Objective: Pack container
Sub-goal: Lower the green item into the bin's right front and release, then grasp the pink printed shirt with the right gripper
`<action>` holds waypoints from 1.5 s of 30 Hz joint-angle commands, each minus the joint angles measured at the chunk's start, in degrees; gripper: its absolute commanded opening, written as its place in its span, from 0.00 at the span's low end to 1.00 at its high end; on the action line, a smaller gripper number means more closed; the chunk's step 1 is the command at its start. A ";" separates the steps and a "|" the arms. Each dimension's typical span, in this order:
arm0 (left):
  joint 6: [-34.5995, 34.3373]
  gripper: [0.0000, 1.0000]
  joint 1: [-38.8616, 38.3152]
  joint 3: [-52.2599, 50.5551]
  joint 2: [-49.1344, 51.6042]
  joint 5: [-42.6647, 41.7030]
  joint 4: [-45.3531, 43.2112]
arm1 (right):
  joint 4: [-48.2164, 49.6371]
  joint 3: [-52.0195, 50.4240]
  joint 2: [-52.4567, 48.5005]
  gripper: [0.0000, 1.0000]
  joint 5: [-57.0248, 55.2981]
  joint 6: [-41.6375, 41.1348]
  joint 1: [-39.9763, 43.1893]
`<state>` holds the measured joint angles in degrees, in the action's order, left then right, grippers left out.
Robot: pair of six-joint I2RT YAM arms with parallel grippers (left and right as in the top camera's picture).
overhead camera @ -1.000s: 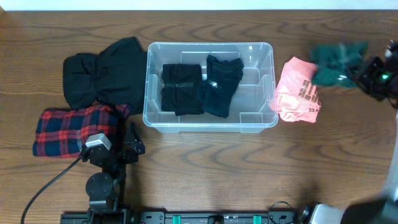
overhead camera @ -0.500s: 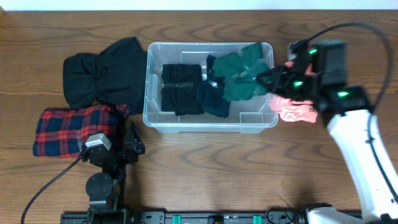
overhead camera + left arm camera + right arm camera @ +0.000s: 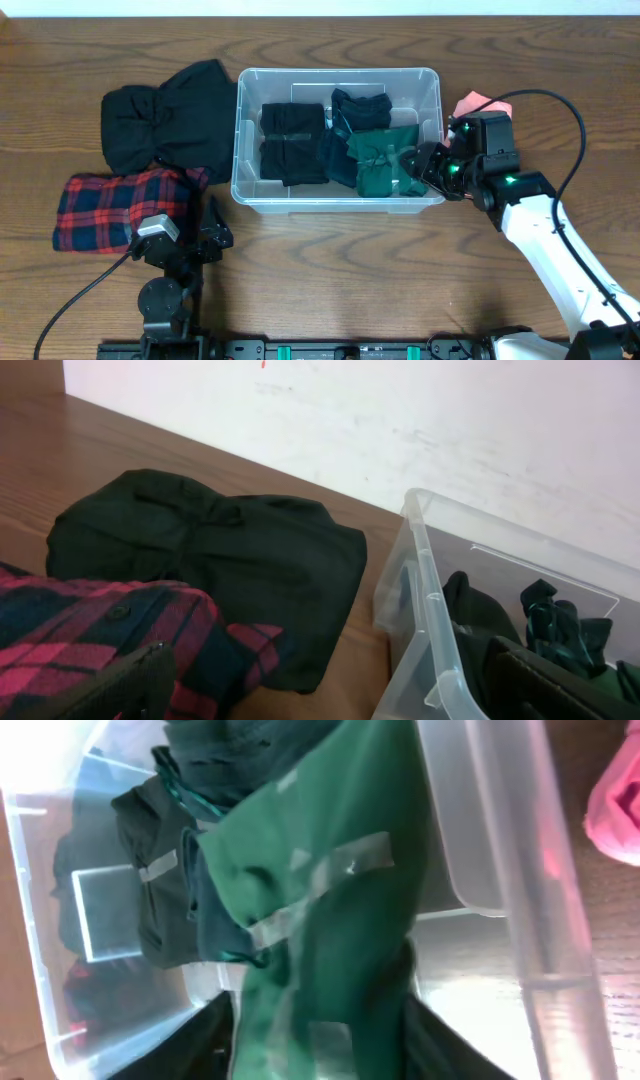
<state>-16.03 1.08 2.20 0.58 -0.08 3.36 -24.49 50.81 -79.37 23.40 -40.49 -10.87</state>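
The clear plastic container (image 3: 240,120) stands mid-table and holds black folded clothes (image 3: 292,143) and a dark navy garment (image 3: 358,108). My right gripper (image 3: 412,166) reaches over the container's right wall and is opening to let go of a green garment (image 3: 378,160), which lies in the container's right part; it fills the right wrist view (image 3: 330,910). My left gripper (image 3: 205,240) rests open and empty near the table's front left, beside the container's wall (image 3: 430,630).
A black garment (image 3: 165,120) and a red plaid shirt (image 3: 120,205) lie left of the container. A pink garment (image 3: 478,105) lies right of it, partly under my right arm. The black garment (image 3: 200,550) and plaid shirt (image 3: 90,640) show in the left wrist view.
My right gripper has carried the green garment from the far right of the table over the container's right wall and lowered it inside. The left arm has not moved.
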 commanded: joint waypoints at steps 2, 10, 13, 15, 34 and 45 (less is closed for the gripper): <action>0.79 0.98 0.28 -1.86 -0.35 -0.37 0.79 | -0.52 5.31 4.66 0.66 -2.43 7.41 1.25; 0.79 0.98 0.28 -1.86 -0.35 -0.39 0.79 | -8.98 13.25 7.76 0.54 -6.95 11.91 12.81; 0.79 0.98 0.28 -1.86 -0.35 -0.37 0.81 | -12.50 13.20 6.10 0.63 -7.61 14.99 18.86; 0.79 0.98 0.28 -1.86 -0.35 -0.37 0.79 | -13.33 13.20 3.67 0.75 -7.61 17.40 22.53; 0.79 0.98 0.28 -1.86 -0.35 -0.37 0.79 | 4.35 13.22 -30.21 0.83 5.25 25.00 30.18; 0.79 0.98 0.28 -1.86 -0.35 -0.37 0.79 | 0.31 13.27 -31.93 0.12 0.04 22.56 26.69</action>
<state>-16.03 1.08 2.20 0.58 -0.08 3.36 -21.69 64.53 -111.55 26.00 -16.91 16.21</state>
